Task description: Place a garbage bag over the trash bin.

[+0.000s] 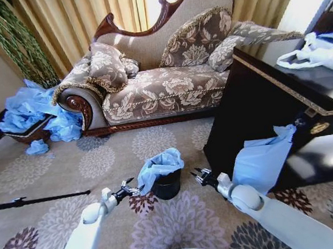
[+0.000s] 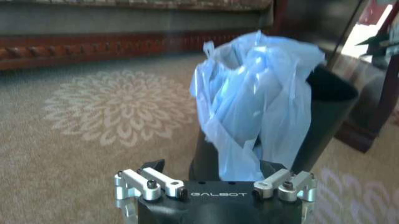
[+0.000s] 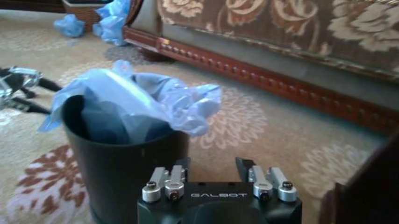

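Observation:
The small black trash bin (image 1: 168, 186) stands on the patterned carpet in front of me. A light-blue garbage bag (image 1: 159, 164) sits crumpled in its mouth and spills over the rim on the left side; the right part of the rim (image 2: 333, 86) is bare. My left gripper (image 1: 130, 188) is open at the bin's left, right by the bag's hanging fold (image 2: 249, 154). On the bin's other side, a short gap away, my right gripper (image 1: 197, 174) is open. In the right wrist view the bin (image 3: 124, 172) stands just ahead of the right gripper (image 3: 213, 164).
A carved sofa (image 1: 161, 82) stands behind the bin. A heap of blue bags (image 1: 29, 109) fills a woven basket (image 1: 28, 136) at the far left. A dark cabinet (image 1: 255, 100) at the right carries a white plastic bag (image 1: 323, 52) and a hanging blue bag (image 1: 260, 161). A black rod (image 1: 35, 200) lies on the carpet.

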### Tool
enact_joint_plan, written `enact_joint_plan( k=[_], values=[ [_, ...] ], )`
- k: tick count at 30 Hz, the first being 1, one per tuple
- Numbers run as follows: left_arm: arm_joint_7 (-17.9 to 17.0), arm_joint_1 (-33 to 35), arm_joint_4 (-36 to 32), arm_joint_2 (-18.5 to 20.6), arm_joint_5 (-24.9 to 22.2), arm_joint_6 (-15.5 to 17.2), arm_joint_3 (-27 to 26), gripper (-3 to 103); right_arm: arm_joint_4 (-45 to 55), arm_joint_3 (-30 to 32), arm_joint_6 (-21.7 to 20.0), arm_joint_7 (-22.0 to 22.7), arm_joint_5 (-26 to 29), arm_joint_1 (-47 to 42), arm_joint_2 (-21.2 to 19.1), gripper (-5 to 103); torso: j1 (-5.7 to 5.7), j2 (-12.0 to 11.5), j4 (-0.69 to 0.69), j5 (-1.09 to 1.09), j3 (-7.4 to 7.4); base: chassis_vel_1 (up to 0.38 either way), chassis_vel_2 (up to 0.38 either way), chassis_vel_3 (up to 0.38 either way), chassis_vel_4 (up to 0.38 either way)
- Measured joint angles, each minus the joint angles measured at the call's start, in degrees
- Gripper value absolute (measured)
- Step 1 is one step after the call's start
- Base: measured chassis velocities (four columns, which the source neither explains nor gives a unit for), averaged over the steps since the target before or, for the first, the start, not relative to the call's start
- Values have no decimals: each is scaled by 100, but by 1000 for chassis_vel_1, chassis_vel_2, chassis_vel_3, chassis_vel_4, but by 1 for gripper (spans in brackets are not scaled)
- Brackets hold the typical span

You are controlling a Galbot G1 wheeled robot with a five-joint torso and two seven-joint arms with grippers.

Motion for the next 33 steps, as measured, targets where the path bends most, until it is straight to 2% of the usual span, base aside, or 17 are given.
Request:
enact_joint_plan(
  k=[2, 5, 7, 8, 9, 11, 12, 14, 15, 18, 19, 22, 23, 26, 28, 31, 33],
  values=[
    [2, -58, 121, -43, 104, -52, 13, 100, 18, 117, 18, -2, 0, -69, -12, 55, 0, 0, 0, 0, 0, 0, 0, 0, 0],
    [-87, -235, 523, -214, 289, -140, 78, 100, 81, 386, 50, -25, 0, -256, -66, 71, 0, 0, 0, -1, 0, 0, 0, 0, 0],
    [-107, -261, 570, -255, 335, -154, 76, 100, 103, 431, 51, -28, 0, -298, -79, 71, 0, 0, -1, -2, 0, 0, 0, 0, 0],
    [-145, -265, 570, -293, 348, -153, 72, 100, 149, 495, 50, -30, 3, -365, -98, 77, 0, 0, -2, -3, 0, 0, 0, 0, 0],
    [-212, -211, 462, -308, 304, -123, 60, 100, 212, 575, 50, -30, 13, -452, -110, 82, 0, 0, -3, -2, 0, 0, 0, 0, 0],
    [-227, -120, 319, -293, 247, -100, 41, 100, 252, 635, 51, -31, 17, -510, -110, 82, 0, 0, -3, 0, 0, 0, 0, 0, 0],
    [-230, -6, 155, -249, 186, -86, 15, 100, 289, 708, 51, -31, 17, -572, -98, 93, 0, 0, -2, -2, 0, 0, 0, 0, 0],
    [-230, 343, -264, -77, 122, -150, -111, 100, 373, 884, 51, -27, 18, -722, -23, 99, 0, 0, -1, 0, 0, 0, 0, 0, 0],
    [-230, 343, -264, -77, 122, -150, -111, 100, 373, 884, 51, -27, 18, -722, -23, 99, 0, 0, -1, 0, 0, 0, 0, 0, 0],
    [-138, 1076, -1265, 250, 170, -402, -493, 100, 511, 1154, 52, -20, -7, -966, 129, 100, 0, 0, 4, 0, 0, 0, 0, 0, 0],
    [-138, 1076, -1265, 250, 170, -402, -493, 100, 511, 1154, 52, -20, -7, -966, 129, 100, 0, 0, 4, 0, 0, 0, 0, 0, 0],
    [-401, 1564, -2308, 384, -239, -140, -624, 100, 648, 1325, 51, -21, -77, -1174, 209, 100, 0, 0, 1, 1, -1, 0, 0, 0, 0],
    [-401, 1564, -2308, 384, -239, -140, -624, 100, 648, 1325, 51, -21, -77, -1174, 209, 100, 0, 0, 1, 1, -1, 0, 0, 0, 0],
    [-998, 1759, -3161, 309, -776, 296, -500, 100, 743, 1464, 55, -37, -140, -1315, 280, 100, 0, 0, -1, 0, -1, 0, 0, 0, 0],
    [-1134, 1769, -3305, 273, -821, 368, -433, 100, 749, 1495, 61, -37, -152, -1339, 303, 100, 0, 0, -1, -1, 0, 0, 0, 0, 0],
    [-1665, 1692, -3554, 161, -875, 569, -175, 100, 752, 1595, 104, -45, -194, -1414, 388, 100, 0, 0, -1, 2, 0, 0, 0, 0, 0],
    [-1751, 1661, -3557, 132, -869, 606, -115, 100, 747, 1611, 116, -50, -202, -1423, 399, 100, 0, 0, -1, 1, 0, 0, 0, 0, 0]
  ],
)
